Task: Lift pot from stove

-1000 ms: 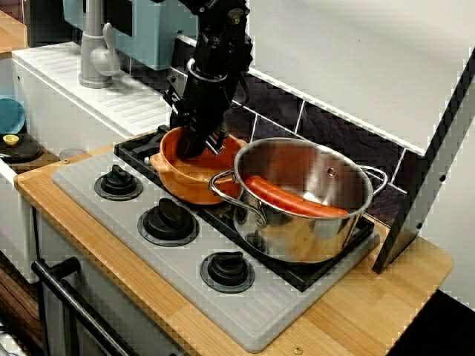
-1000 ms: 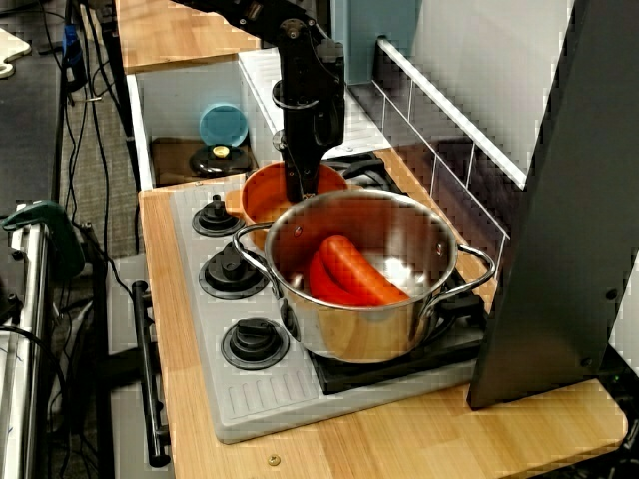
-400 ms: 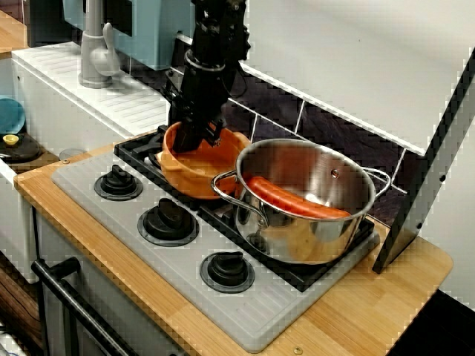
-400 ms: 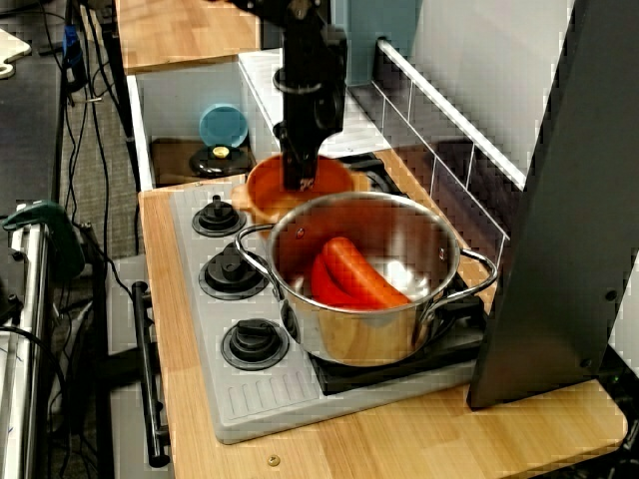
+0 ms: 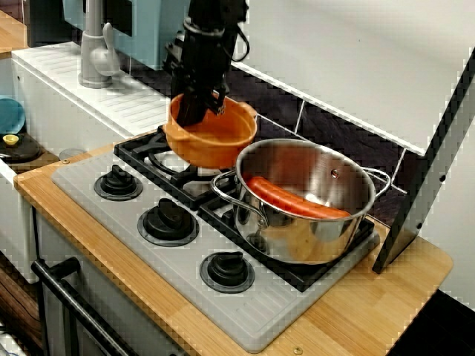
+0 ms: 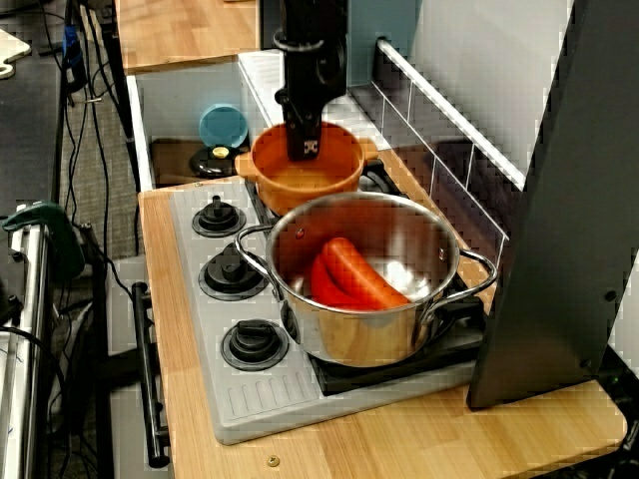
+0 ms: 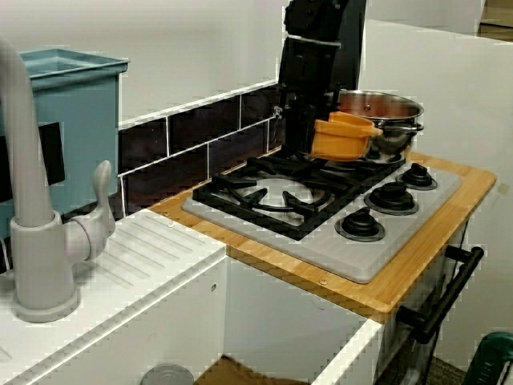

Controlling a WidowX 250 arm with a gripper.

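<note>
The orange pot (image 5: 214, 139) hangs in the air above the back-left burner of the grey stove (image 5: 111, 211), clear of the black grate (image 7: 276, 192). My black gripper (image 5: 194, 116) comes down from above and is shut on the pot's rim on the side nearer the sink. From the stove's right end, the gripper (image 6: 305, 150) has one finger inside the pot (image 6: 305, 178). From the sink side, the pot (image 7: 343, 139) is slightly tilted and a few centimetres above the grate, with the gripper (image 7: 308, 138) on its near rim.
A larger steel pot (image 5: 306, 202) holding red sausage-shaped toys stands on the right burner, close beside the lifted pot. Three black knobs (image 5: 169, 220) line the stove's front. A grey tap (image 5: 94, 52) and a sink lie to the left; a dark slanted panel (image 6: 559, 200) stands at the right.
The gripper has risen with the orange pot in its grasp. The pot left the grate and now hangs above it. The steel pot has not moved.
</note>
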